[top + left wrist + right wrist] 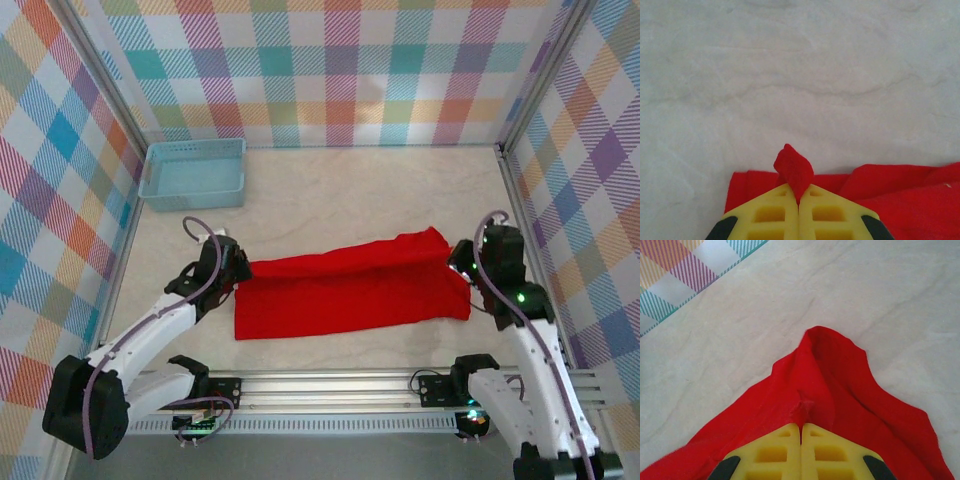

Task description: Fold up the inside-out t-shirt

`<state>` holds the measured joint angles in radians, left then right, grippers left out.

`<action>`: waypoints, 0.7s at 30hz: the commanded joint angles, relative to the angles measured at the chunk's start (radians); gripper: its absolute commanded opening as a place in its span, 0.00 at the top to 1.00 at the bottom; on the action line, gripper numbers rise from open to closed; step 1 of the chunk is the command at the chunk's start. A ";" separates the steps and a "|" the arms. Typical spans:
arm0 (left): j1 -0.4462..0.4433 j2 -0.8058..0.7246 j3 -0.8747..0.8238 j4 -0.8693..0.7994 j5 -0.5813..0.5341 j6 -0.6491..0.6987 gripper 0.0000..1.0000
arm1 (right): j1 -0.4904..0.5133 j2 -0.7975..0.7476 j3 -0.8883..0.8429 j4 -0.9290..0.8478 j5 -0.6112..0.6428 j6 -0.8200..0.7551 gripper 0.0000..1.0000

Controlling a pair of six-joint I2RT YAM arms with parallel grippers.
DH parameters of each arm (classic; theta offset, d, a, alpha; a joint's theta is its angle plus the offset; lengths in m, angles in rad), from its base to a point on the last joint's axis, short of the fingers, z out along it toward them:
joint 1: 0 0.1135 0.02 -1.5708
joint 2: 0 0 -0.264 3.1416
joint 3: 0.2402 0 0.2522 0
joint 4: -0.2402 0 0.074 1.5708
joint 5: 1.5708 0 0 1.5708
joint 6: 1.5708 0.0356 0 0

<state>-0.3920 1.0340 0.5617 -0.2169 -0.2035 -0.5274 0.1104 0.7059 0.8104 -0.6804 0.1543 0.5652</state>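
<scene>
Both claws, left gripper (799, 202) and right gripper (801, 427), pinch the bright red cloth t-shirt (350, 285), seemingly folded lengthwise, mid-worktop.

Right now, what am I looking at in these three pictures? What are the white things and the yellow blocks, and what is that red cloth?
The white things are two robot arms, seen from above. Each ends in a two-finger gripper; the yellow blocks are those fingers, filmed by a camera on each wrist. On the table lie a red t-shirt and a blue basket. The left gripper is shut on one end of the shirt, the right gripper on the other.
</scene>
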 commanded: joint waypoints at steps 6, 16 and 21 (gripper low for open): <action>-0.015 0.011 -0.074 -0.048 -0.042 -0.067 0.87 | -0.006 -0.094 -0.137 -0.165 -0.008 0.184 1.00; -0.037 -0.021 -0.094 -0.144 -0.043 -0.160 0.71 | -0.007 -0.103 -0.170 -0.212 0.076 0.259 1.00; -0.038 -0.087 -0.036 -0.273 -0.120 -0.195 0.47 | -0.006 -0.111 -0.109 -0.198 0.092 0.197 0.55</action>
<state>-0.4236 0.9798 0.4885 -0.3847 -0.2607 -0.6918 0.1104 0.6109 0.6453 -0.8822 0.2180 0.7902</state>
